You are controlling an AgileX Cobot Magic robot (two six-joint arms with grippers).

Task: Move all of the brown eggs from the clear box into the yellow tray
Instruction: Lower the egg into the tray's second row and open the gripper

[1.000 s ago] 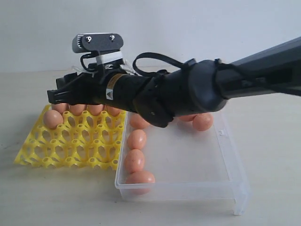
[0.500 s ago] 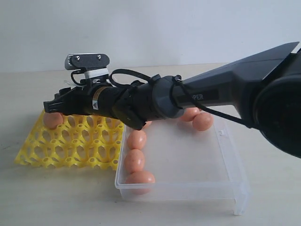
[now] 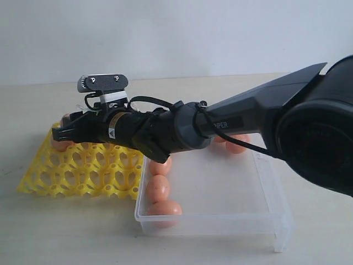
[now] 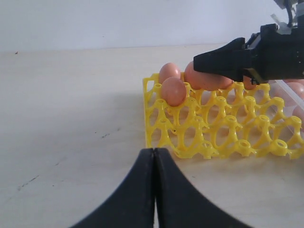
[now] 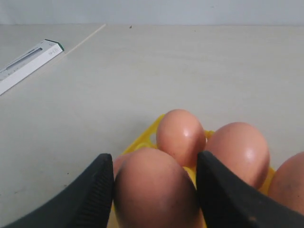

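Over the yellow tray's (image 3: pixel 83 171) far corner, my right gripper (image 5: pixel 154 159) clasps one smooth oval brown egg (image 5: pixel 154 194) between wide-spread matte black fingers (image 5: pixel 95 194). More brown eggs (image 4: pixel 173 91) sit in the tray's openwork plastic cups. Other eggs (image 3: pixel 157 189) lie in the clear box (image 3: pixel 209 225) just beside the tray. My left gripper (image 4: pixel 154 190), tapered fingers pressed together and empty, hangs near the tray.

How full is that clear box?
Not empty: three brown eggs lie in the clear box along one wall, at least one more at the back; the arm hides part.
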